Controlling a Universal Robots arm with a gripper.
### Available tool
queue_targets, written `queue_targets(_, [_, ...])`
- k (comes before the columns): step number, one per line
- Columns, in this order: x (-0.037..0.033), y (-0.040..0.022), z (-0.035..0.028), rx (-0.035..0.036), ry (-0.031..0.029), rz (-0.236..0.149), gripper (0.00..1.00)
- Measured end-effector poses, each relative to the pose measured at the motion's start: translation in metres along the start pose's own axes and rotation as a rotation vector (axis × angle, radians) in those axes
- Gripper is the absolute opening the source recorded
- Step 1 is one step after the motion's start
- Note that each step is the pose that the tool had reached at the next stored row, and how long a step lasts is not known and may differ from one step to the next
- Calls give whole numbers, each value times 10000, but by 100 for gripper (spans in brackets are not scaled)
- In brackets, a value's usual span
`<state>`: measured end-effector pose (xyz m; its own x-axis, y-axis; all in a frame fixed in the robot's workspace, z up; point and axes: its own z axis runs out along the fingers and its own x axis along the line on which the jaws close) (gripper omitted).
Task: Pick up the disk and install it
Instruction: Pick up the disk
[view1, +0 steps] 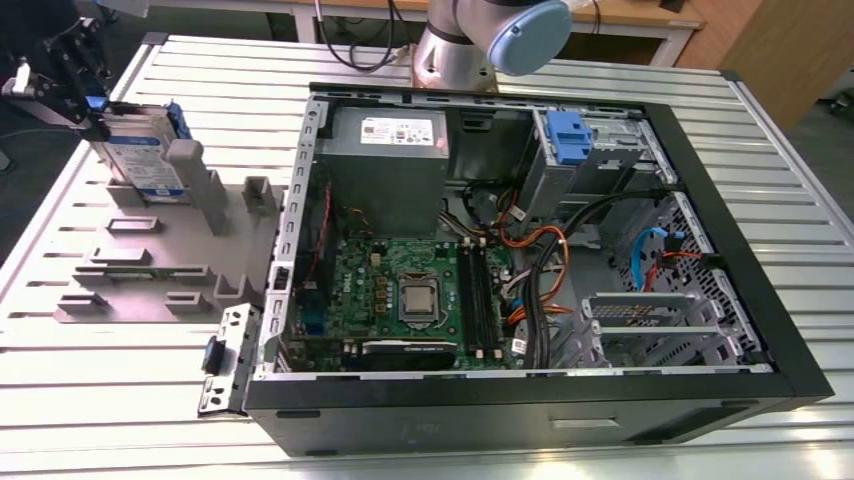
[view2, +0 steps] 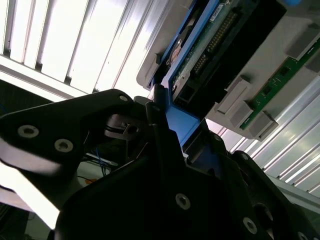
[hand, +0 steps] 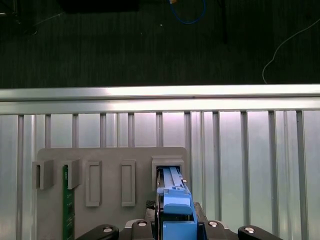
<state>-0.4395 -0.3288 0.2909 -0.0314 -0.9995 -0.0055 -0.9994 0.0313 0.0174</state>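
Silver disk (view1: 144, 165) with blue side frame stands upright in slot of grey holder (view1: 160, 275), at exterior view's left of open computer case (view1: 534, 410); I see gripper (view1: 99, 120) fingers clamped on its blue frame.

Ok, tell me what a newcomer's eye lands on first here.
The open black computer case, motherboard bared, dominates the middle of the slatted table. At the exterior view's left, the gripper is shut on the disk, which stands in a grey fixture.
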Motion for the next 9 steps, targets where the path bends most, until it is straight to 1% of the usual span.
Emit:
queue_targets(4, [0,0,-1,3,-2,0,37])
queue_targets(9, [0,0,-23,1,0,0,37])
